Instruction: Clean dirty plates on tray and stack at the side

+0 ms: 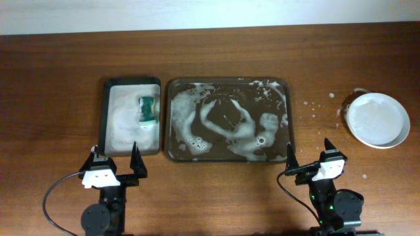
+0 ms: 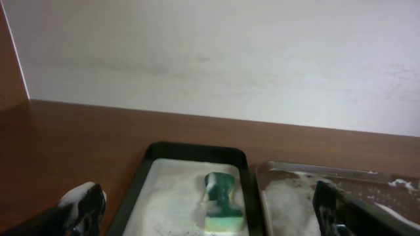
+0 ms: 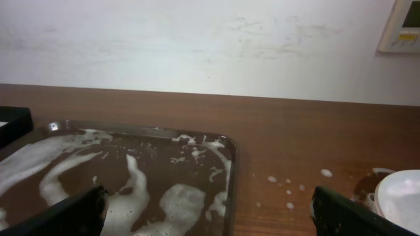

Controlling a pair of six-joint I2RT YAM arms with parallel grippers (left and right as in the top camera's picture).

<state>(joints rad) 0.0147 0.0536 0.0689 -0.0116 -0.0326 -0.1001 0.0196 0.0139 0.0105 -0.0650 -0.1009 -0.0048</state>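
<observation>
Lower edge: left gripper (image 1: 114, 159) and right gripper (image 1: 308, 155) both gape, empty — mid-frame, the tray (image 1: 226, 118) holds suds, the small tray (image 1: 131, 80) foam and a green sponge (image 1: 147, 110); plates (image 1: 377, 120) stacked far right on the wooden table (image 1: 52, 78) — pale wall (image 2: 230, 52) beyond

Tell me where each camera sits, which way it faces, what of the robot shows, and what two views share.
Overhead: above the table, looking straight down on small tray, sponge, big tray, plates; left gripper and right gripper, open, at bottom.
Left wrist: low, facing the wall across small tray and sponge; own fingers in bottom corners.
Right wrist: low, facing the wall across big tray, plates at right; own fingers below.
Shared: both wrist views show the big tray.
</observation>
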